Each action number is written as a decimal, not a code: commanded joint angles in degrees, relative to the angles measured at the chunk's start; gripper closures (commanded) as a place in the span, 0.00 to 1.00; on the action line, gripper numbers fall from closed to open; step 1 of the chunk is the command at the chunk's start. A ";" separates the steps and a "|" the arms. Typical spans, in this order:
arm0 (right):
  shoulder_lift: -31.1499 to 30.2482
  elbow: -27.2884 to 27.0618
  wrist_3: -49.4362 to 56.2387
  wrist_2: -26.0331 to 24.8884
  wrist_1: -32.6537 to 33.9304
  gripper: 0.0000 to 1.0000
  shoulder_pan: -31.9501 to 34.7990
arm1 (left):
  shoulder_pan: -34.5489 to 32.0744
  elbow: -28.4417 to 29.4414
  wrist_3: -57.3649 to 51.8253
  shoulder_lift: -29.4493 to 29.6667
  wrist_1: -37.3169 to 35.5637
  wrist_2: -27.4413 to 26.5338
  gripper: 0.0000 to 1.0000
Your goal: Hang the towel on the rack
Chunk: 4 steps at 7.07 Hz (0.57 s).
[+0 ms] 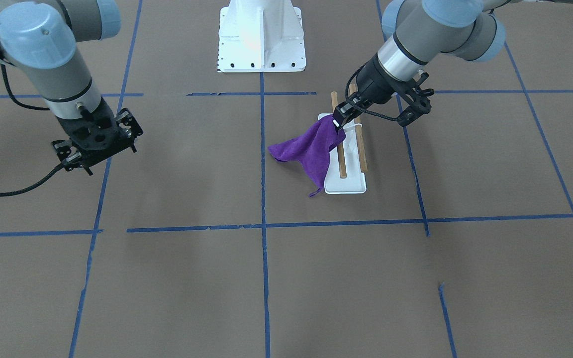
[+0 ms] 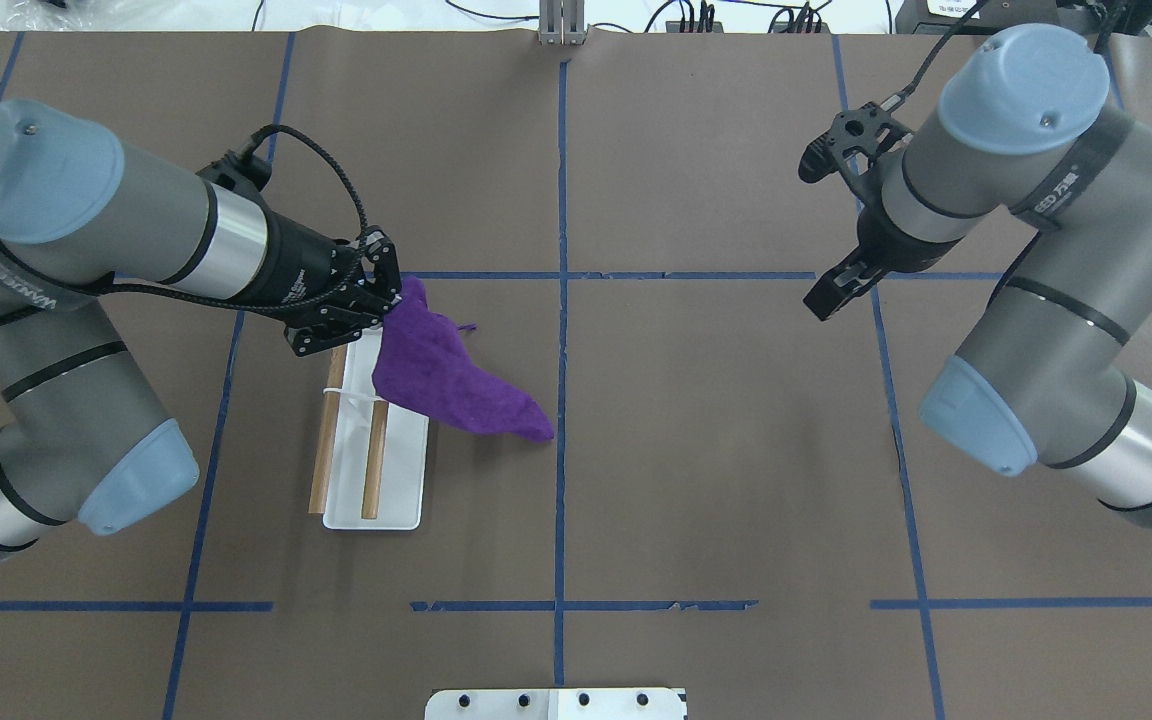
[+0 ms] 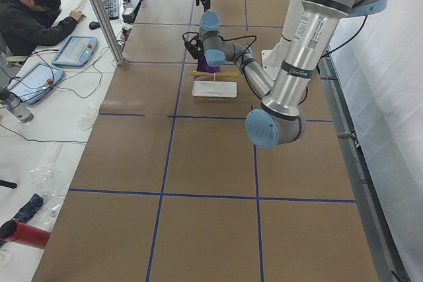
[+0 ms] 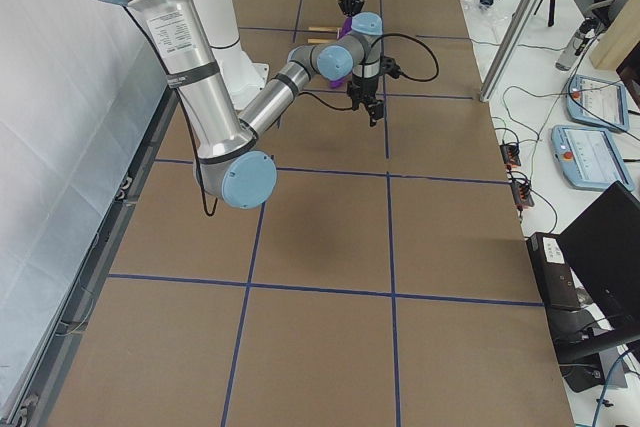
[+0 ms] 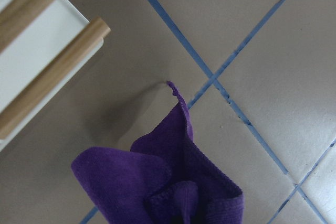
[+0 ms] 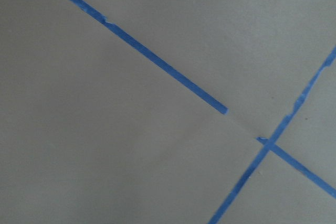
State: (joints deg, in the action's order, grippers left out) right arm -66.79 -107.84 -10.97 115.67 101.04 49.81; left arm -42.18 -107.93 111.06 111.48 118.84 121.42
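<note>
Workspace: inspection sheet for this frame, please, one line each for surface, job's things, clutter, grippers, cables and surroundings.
Surface: table covered in brown paper with a blue tape grid.
Job's things: purple towel is lifted by one corner, and its far end trails onto the table beside the rack. It is not draped over both dowels.
Clutter: nothing seen.
Grippers: left gripper is shut on the towel above the rack's end. Right gripper hangs empty over bare table, jaw state unclear.
Cables: black cable loops over the left wrist. Another hangs from the right wrist.
Surroundings: white pedestal; operator seated at a side desk.
</note>
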 commanded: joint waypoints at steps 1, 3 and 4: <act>-2.20 5.94 15.83 3.84 0.48 0.00 8.51 | -1.24 -0.44 -8.63 -7.03 0.08 -2.84 1.00; -6.49 8.08 24.64 7.53 -0.05 0.00 15.81 | -2.11 -0.18 -17.68 -11.79 0.25 -4.18 1.00; -7.12 8.69 27.12 8.33 -0.05 0.00 17.15 | -2.64 -0.18 -19.90 -13.03 0.34 -4.18 1.00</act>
State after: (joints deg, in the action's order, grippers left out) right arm -72.54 -100.01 12.26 122.62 101.04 64.26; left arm -44.15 -108.17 94.74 100.41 119.07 117.48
